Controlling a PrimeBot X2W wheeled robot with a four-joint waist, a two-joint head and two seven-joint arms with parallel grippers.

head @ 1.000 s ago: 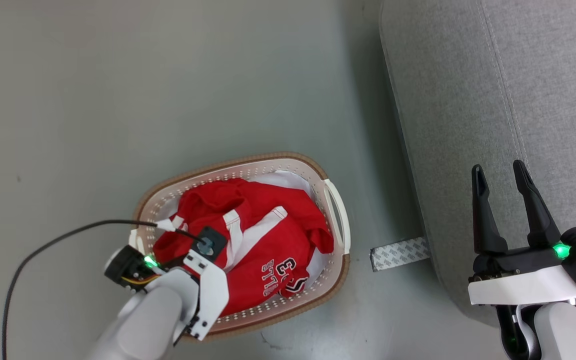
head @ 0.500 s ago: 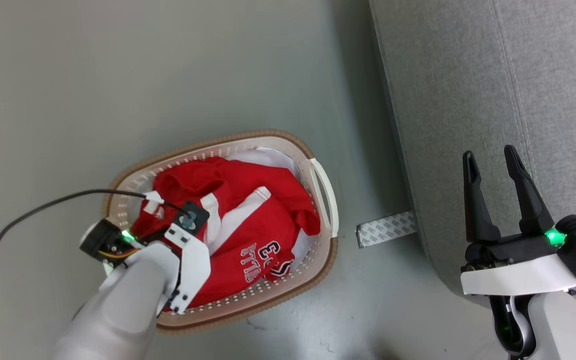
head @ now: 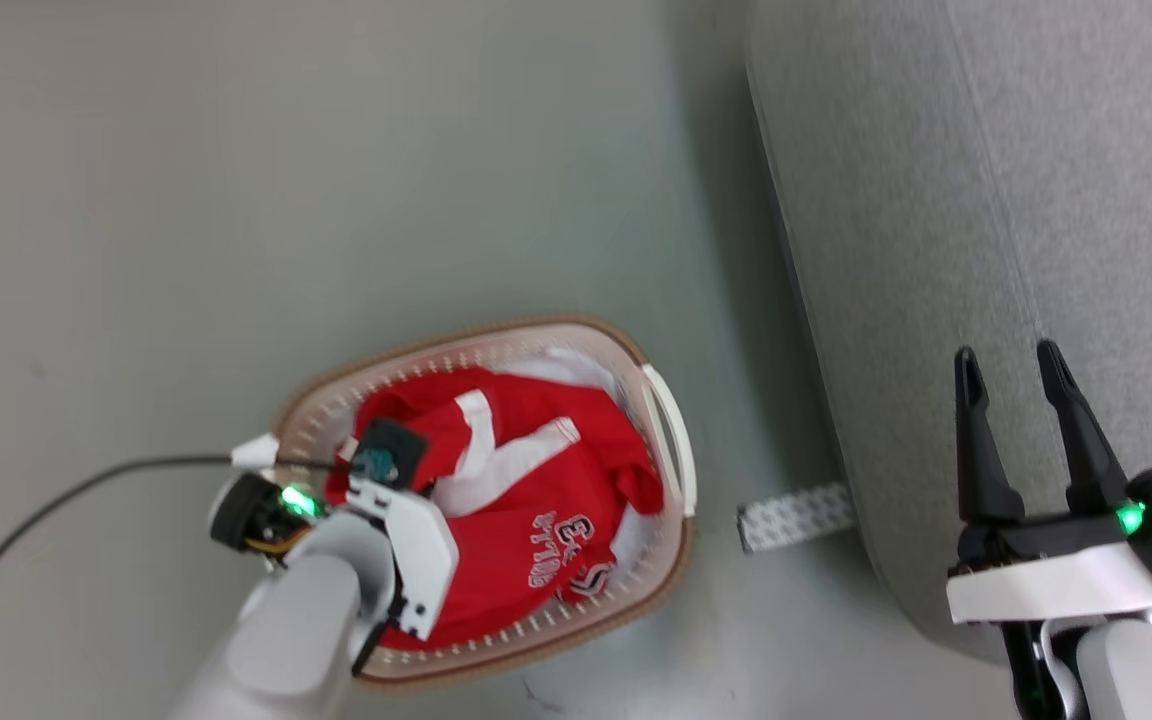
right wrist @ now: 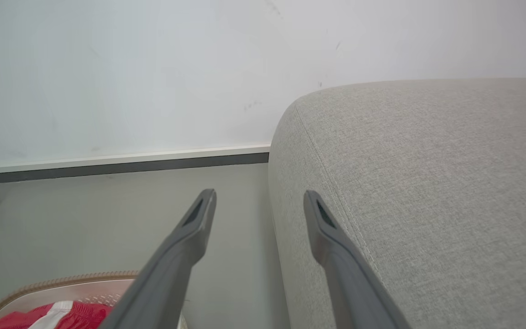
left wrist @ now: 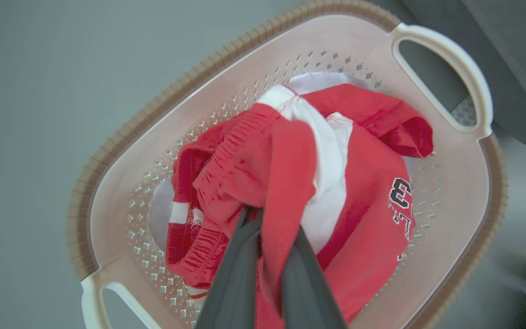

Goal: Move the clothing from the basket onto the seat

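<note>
Now the left gripper (left wrist: 272,224) is pressed together on a fold of the clothing (left wrist: 267,173), where 1 second ago its fingers stood spread. The red cloth bunches up between the 2 dark fingers and drapes over their tips. The rest of the clothing lies in the basket (head: 476,330), which sits on the floor (head: 236,200) at about 7 o'clock in the head view. The whole head picture has shifted, which is the camera's move; the basket keeps its place beside the tape strip (head: 796,517) at its 3 o'clock. The right gripper (head: 1006,352) is unchanged: spread, holding nothing, hanging over the rounded edge of the seat (head: 936,250) at 4 o'clock.

The clothing is soft, bright red knit with broad white stripes, a gathered elastic band and dark lettering with a 3 at its 4 o'clock side. A plain white sheet (left wrist: 318,80) shows under it at 12 o'clock. The basket is smooth cream plastic, oval with rounded corners, pierced by rows of small diamond holes, with loop handles and a ribbed brown rim. The seat is a large block of coarse light grey weave with a stitched seam. The floor is smooth, dull grey-green.
</note>
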